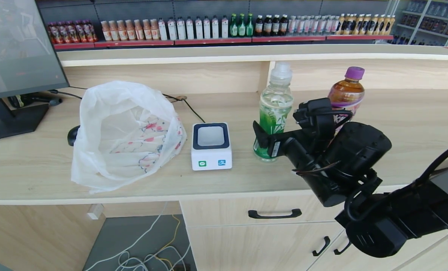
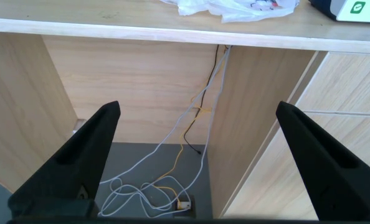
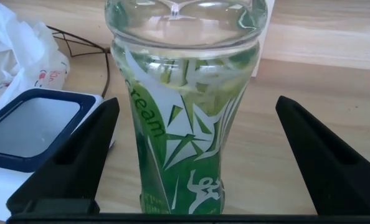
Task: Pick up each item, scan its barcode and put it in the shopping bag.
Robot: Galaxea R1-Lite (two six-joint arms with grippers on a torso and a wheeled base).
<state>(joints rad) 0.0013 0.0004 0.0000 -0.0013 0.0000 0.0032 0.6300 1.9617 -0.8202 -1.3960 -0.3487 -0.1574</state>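
Note:
A clear bottle with a green label (image 1: 275,113) (image 3: 182,124) stands upright on the wooden counter (image 1: 39,162), right of the white scanner box (image 1: 211,146) (image 3: 32,127). My right gripper (image 1: 269,135) (image 3: 194,162) is open around the bottle's lower part, its fingers (image 3: 66,168) standing off on either side without touching. Behind and to the right stands a brown tea bottle with a purple cap (image 1: 346,94). The white shopping bag (image 1: 126,135) (image 3: 17,50) (image 2: 235,7) lies open left of the scanner. In front of the counter's front edge, my left gripper (image 2: 194,162) is open and holds nothing.
A monitor on a black stand (image 1: 16,49) occupies the counter's far left, with a black mouse (image 1: 72,135) beside the bag. A cable (image 1: 188,105) runs behind the scanner. Loose cables (image 2: 172,180) lie on the floor under the counter. Drawers with black handles (image 1: 274,214) sit below.

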